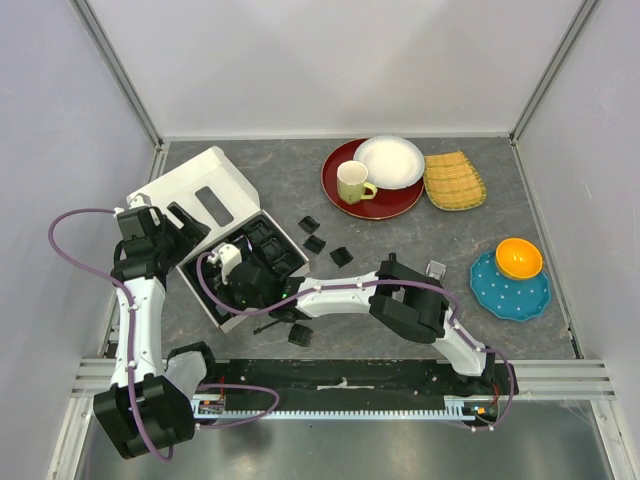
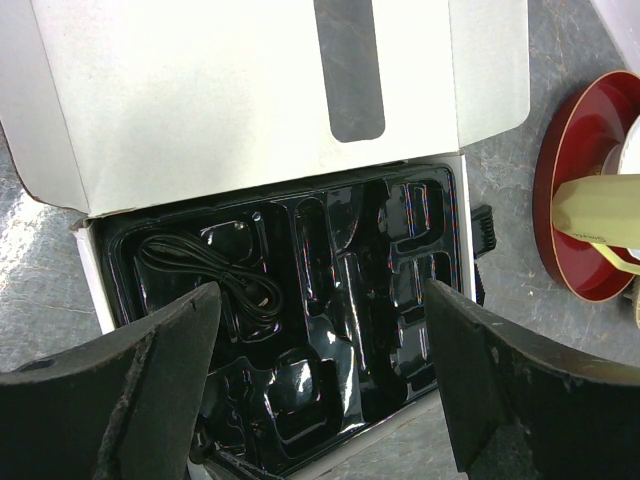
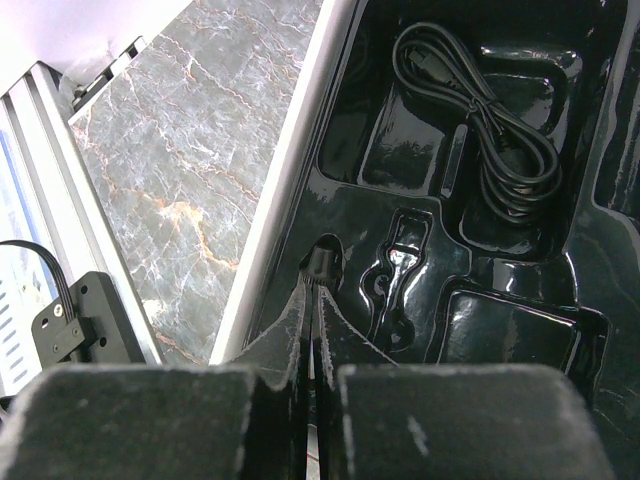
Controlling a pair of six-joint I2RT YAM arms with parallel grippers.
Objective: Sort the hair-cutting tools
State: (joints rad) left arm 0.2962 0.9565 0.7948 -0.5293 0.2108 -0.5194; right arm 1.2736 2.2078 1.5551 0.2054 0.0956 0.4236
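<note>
The white box [image 1: 215,170] sits by the left edge of the tabletop [image 1: 420,235], its lid thrown open toward the far-left corner. Its black tray [image 2: 340,330] is moulded into many compartments. A coiled cord [image 2: 215,275] lies in one at the left end of the tray as the left wrist view shows it. Dark shapes fill the compartments at the tray's other end, and it cannot be told whether these are guards or just moulding.

The right tool [image 3: 312,300] is down in the tray beside the cord compartment with its jaws pressed together. A small black piece [image 3: 318,268] sits in a recess right at its tips, and it is unclear whether the tool pinches it. The left tool [image 2: 320,295] hangs above the tray with its jaws spread wide and nothing between them.

Three guards lie loose just beyond the tray's right end [image 1: 308,222] [image 1: 315,243] [image 1: 341,256]. A fourth [image 1: 300,335] lies near the near edge, beside a thin black strip that looks like the comb [image 1: 272,326]. The right arm stretches across the near half of the tabletop and covers the tray's near end.

Near the far edge a red plate [image 1: 390,205] carries a yellow mug [image 1: 352,182] and a white plate [image 1: 390,162], with a woven mat [image 1: 453,180] to their right. By the right edge an orange bowl [image 1: 519,258] rests on a blue plate [image 1: 510,295].
</note>
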